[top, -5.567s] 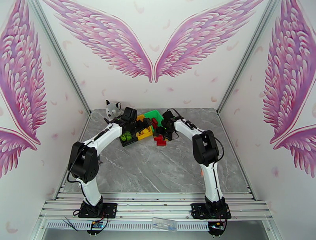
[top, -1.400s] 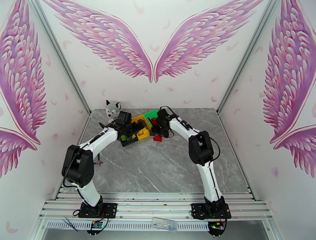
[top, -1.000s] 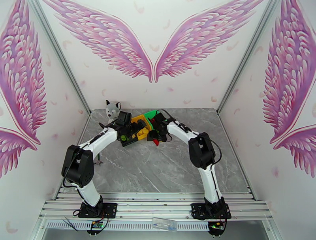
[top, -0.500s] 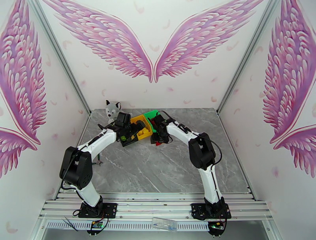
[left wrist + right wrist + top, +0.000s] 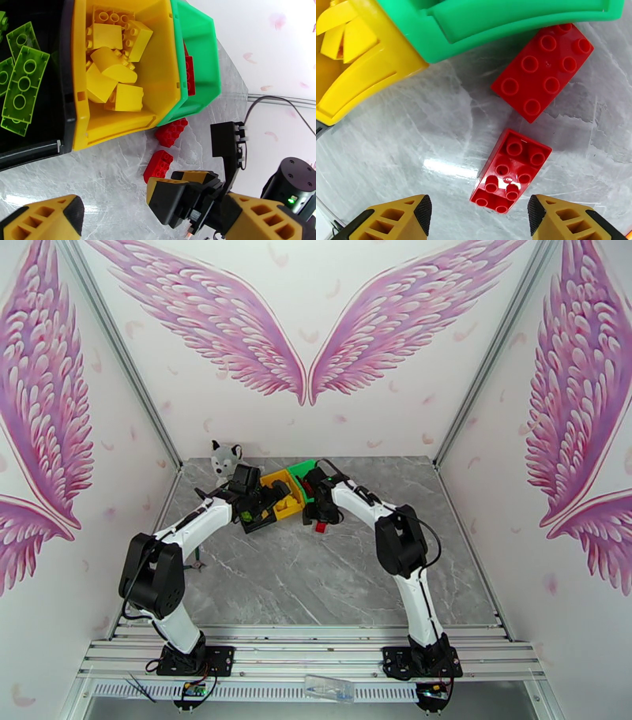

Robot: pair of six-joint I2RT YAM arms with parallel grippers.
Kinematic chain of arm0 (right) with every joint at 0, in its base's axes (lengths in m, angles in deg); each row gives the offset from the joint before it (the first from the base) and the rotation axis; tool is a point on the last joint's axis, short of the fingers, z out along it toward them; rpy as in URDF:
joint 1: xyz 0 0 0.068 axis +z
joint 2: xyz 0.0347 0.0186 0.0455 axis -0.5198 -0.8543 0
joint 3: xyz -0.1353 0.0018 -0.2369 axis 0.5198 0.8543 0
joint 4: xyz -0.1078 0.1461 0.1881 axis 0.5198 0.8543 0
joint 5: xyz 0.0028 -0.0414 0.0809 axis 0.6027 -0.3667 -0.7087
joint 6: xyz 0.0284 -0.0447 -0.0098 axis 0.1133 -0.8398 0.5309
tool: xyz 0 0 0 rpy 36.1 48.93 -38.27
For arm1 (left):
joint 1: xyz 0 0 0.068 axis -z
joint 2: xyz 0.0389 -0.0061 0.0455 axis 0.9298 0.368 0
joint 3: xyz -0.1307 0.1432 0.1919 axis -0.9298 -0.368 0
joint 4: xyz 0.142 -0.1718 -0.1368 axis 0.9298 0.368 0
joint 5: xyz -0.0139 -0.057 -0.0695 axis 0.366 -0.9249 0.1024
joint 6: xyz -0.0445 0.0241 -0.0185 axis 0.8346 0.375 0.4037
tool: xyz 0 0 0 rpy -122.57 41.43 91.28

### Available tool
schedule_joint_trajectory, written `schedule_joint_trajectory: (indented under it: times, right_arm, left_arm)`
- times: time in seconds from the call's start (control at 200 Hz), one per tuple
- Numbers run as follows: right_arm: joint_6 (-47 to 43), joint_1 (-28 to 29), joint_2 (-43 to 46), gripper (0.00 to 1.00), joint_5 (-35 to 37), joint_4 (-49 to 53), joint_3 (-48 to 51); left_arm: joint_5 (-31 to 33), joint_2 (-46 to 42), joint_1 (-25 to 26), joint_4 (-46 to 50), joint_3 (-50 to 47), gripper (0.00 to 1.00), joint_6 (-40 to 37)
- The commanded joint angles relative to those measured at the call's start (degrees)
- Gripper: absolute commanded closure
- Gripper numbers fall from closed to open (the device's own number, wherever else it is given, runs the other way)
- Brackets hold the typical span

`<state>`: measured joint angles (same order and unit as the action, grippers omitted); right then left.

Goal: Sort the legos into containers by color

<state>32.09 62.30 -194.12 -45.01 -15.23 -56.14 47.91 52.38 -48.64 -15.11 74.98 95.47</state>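
Two red studded plastic bricks (image 5: 511, 171) on the grey marbled bench (image 5: 414, 130) just beside the green plastic bin (image 5: 513, 19), right jaws apart over the nearer brick, left jaws apart near the yellow plastic bin (image 5: 118, 126)

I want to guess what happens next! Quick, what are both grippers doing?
Left gripper: open, holding nothing.
Right gripper: open, empty, with a red lego right in front of it.

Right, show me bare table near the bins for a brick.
Free: the middle table stretch from the bins to the near edge; also marble fronting the yellow bin. Crowded: by the green bin, two red bricks under the open right gripper.
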Motion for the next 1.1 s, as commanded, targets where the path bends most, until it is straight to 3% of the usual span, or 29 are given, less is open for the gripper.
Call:
schedule_joint_trajectory:
  times: [0.0,0.2,0.395,0.565,0.82,1.095]
  right_arm:
    - [2.77,0.47,-2.51,0.33,1.84,2.31,-1.96]
    - [3.60,0.46,-5.01,0.33,3.45,3.24,-3.70]
    - [4.48,0.22,-5.04,0.54,4.81,3.44,-3.93]
    - [5.20,-0.86,0.52,0.64,3.87,0.25,0.68]
    - [7.89,-4.18,6.63,0.70,-5.24,-5.85,4.69]
    - [16.94,-10.03,4.11,0.70,-19.70,-15.64,1.46]
  left_arm:
    - [0.73,-2.19,-0.59,0.94,-0.12,0.03,-0.63]
    - [0.80,-2.24,-0.82,1.49,0.20,0.03,-0.97]
    - [0.37,-1.30,-0.79,2.13,1.29,0.03,-1.50]
    - [-2.81,3.39,-0.27,2.00,5.65,0.03,-1.55]
    - [-8.95,13.28,1.65,-0.85,16.71,0.02,0.93]
    - [-15.75,20.45,1.61,-14.30,23.01,0.02,11.79]
